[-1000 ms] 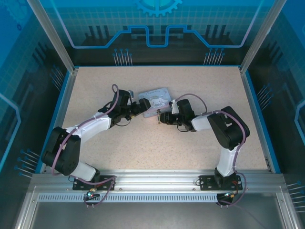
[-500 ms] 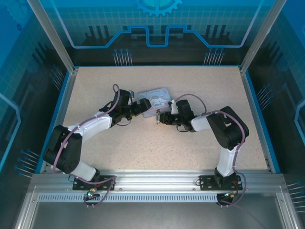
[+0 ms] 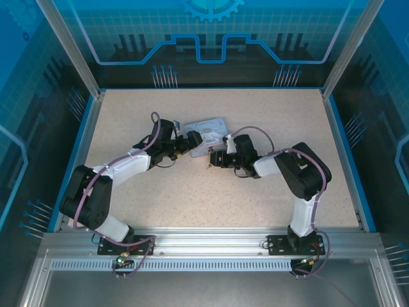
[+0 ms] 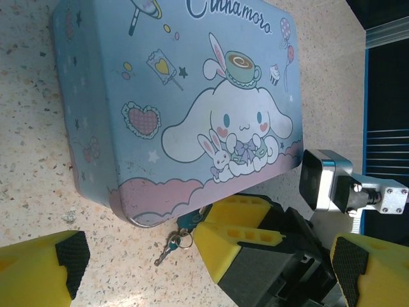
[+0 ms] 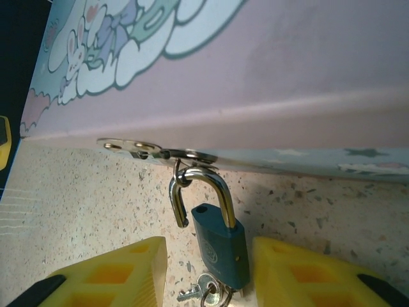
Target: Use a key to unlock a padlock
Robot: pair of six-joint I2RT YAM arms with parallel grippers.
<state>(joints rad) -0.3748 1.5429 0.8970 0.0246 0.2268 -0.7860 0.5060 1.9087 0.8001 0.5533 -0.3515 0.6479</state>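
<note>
A small teal padlock (image 5: 220, 246) hangs by its silver shackle from the hasp (image 5: 150, 150) on the front edge of the pale blue cartoon tin (image 4: 179, 96). One end of the shackle stands out of the body. A small key (image 5: 198, 291) on a ring sits at the lock's base; from the left wrist the key (image 4: 167, 249) lies on the table by the padlock (image 4: 192, 220). My right gripper (image 5: 208, 272) is open, its yellow fingers (image 5: 115, 275) on either side of the lock body, the left one clearly apart. My left gripper (image 4: 204, 268) is wide open, just short of the tin's corner.
The tin (image 3: 208, 131) lies at the middle of the speckled table (image 3: 128, 115), with my left gripper (image 3: 185, 144) and right gripper (image 3: 214, 158) meeting at its near edge. Blue walls and metal rails border the table all around.
My right gripper's jaws have widened around the padlock, and that arm has shifted slightly left. The left arm and the tin have stayed where they were.
</note>
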